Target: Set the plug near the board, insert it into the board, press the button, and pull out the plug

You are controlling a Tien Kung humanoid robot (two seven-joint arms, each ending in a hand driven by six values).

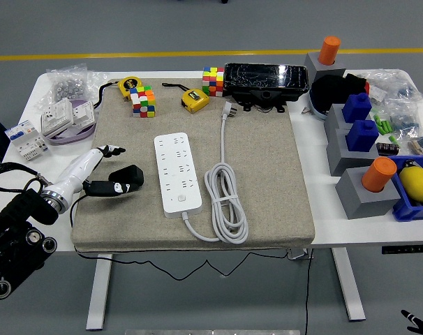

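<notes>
Working over the white counter point(316, 230), on the beige mat point(267, 174) covering its middle. Aiming for the white board point(176, 173), lying lengthwise at the centre of the mat with its own grey cable point(225, 202) coiled just beside it on the right. Reaching in from the lower left with the left hand point(100, 171), hovering over the mat's left part, near the board but not touching it. Holding the fingers wide apart by the black plug point(125, 177), as far as can be judged, with its body pointing toward the board's left edge. Showing only a sliver of the right arm point(415, 321) at the lower right corner, too little for telling anything of its state.

Judging the step in hand as bringing the plug near the board, with nothing inserted yet. Doing it well probably means:

- moving rightward low and level, stopping just short of the board instead of bumping it, since nothing is pinning it down;
- turning the wrist so the prongs, hidden in this view, are facing down over one socket row;
- staying clear of the button point(186, 203) at the board's near end, and of the coiled cable beyond.
</notes>
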